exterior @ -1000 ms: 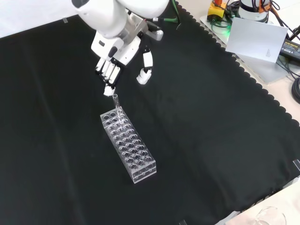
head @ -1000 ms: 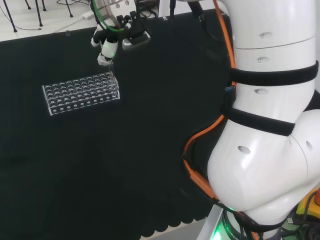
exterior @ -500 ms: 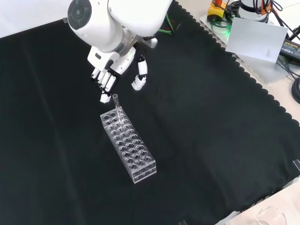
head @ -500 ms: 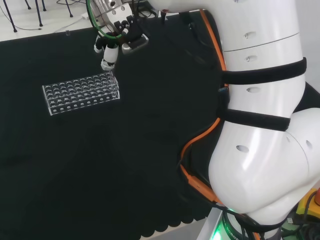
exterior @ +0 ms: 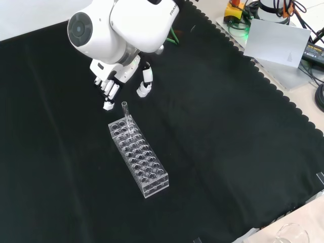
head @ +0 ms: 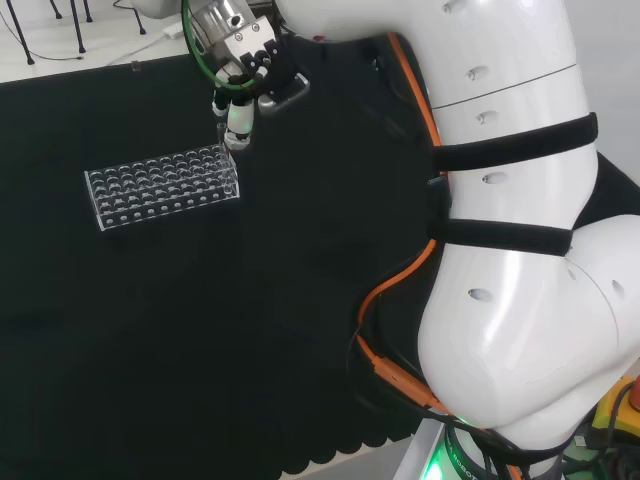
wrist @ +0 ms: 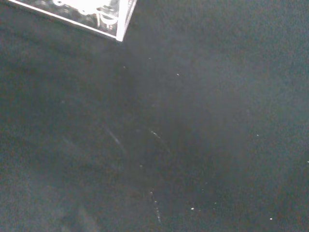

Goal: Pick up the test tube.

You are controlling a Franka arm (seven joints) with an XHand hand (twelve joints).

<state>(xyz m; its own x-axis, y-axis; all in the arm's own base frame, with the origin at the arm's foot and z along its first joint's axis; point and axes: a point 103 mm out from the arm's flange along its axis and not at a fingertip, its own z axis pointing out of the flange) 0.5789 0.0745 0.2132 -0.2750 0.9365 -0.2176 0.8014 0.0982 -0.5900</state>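
Note:
A clear test tube [exterior: 125, 112] stands upright in the far end hole of a clear plastic rack [exterior: 138, 157] in the front view. The hand [exterior: 113, 81] hangs just above and beyond that end of the rack, its fingers [exterior: 108, 103] pointing down and its thumb [exterior: 144, 86] spread apart; it is open and holds nothing. The tube's mouth lies between fingers and thumb, a little nearer the camera, untouched. In the head view the hand [head: 240, 98] hovers over the right end of the rack [head: 163, 186]. A corner of the rack [wrist: 99, 15] shows in the wrist view.
The arm's white links [head: 510, 230] take up the right of the head view. In the front view a grey flat box [exterior: 279, 49] and cables lie off the cloth at the top right, and a glass vessel [exterior: 292, 234] stands at the bottom right past the scalloped edge.
The hand has shifted right and slightly lower in the head view, left in the front view, staying above the rack's end. The tube and rack have not moved.

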